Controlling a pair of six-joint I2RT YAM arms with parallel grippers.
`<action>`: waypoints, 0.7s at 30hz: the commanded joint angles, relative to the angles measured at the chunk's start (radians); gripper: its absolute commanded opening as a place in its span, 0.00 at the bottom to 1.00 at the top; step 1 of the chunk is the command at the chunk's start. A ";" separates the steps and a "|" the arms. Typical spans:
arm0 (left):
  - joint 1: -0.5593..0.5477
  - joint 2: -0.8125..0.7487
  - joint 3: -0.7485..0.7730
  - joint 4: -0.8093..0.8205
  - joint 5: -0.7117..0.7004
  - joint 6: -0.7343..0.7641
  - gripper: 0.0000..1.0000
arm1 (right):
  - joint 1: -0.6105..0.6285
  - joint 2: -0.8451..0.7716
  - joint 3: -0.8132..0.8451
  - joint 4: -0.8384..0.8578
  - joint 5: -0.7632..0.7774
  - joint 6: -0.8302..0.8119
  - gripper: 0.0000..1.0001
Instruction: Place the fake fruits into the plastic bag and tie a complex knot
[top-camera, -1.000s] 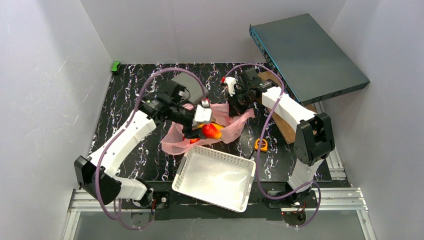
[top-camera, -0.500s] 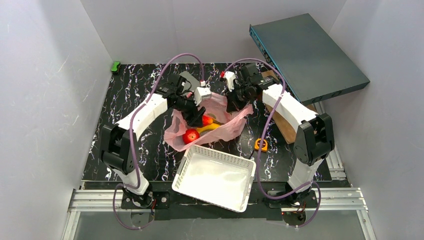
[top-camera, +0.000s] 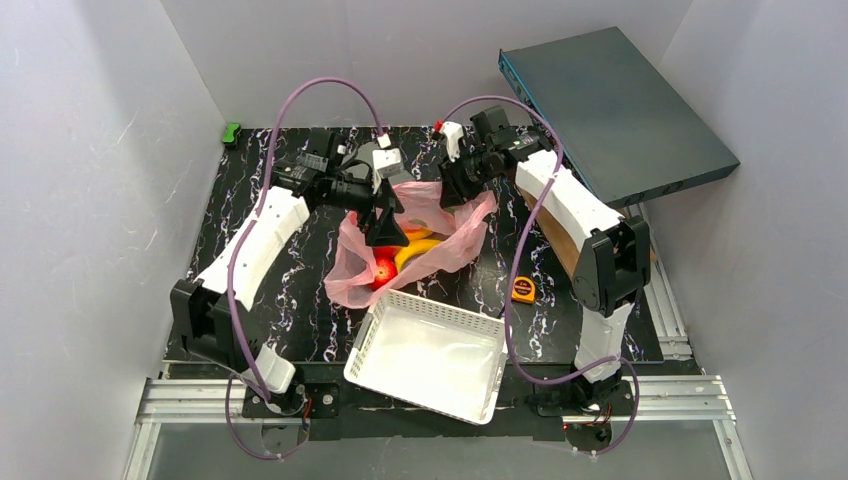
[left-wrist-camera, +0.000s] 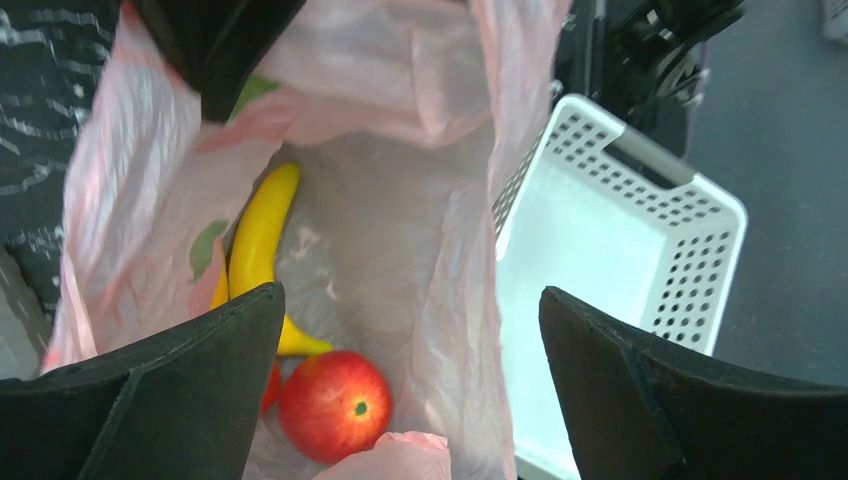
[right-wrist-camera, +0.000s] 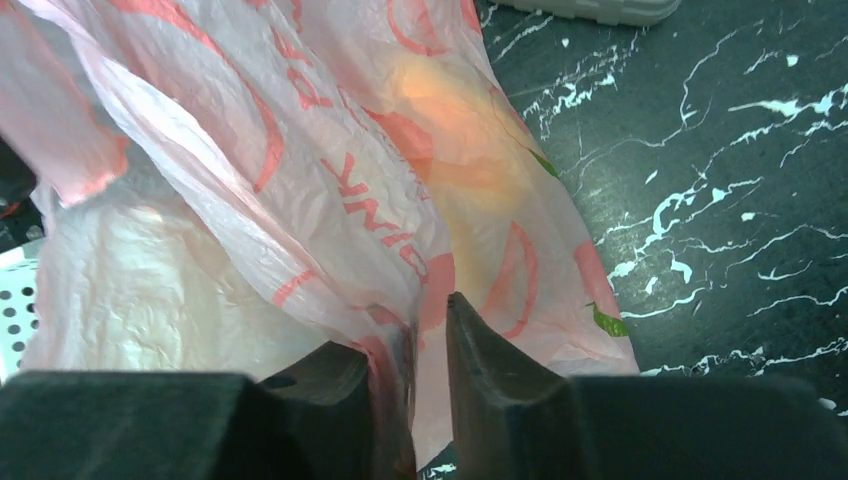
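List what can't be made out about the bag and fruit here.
- Left wrist: red sliver beside the apple, mostly behind a finger of the left gripper; which fruit is unclear.
- Right wrist: orange glow through the plastic bag; film blurs its shape.
- Right wrist: whether the right gripper pinches the fold between its fingers.

Black white-veined tabletop; plain grey walls; dark flat box tilted far right
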 joint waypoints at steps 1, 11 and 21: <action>-0.005 -0.047 0.064 -0.003 0.136 -0.091 0.98 | 0.004 -0.011 0.107 -0.035 -0.044 0.041 0.35; -0.144 -0.108 0.017 0.156 0.098 -0.292 0.98 | 0.000 -0.086 0.174 -0.076 -0.069 0.115 0.88; -0.265 -0.180 -0.084 0.340 0.011 -0.427 0.92 | -0.070 -0.304 0.173 -0.060 -0.025 0.214 0.98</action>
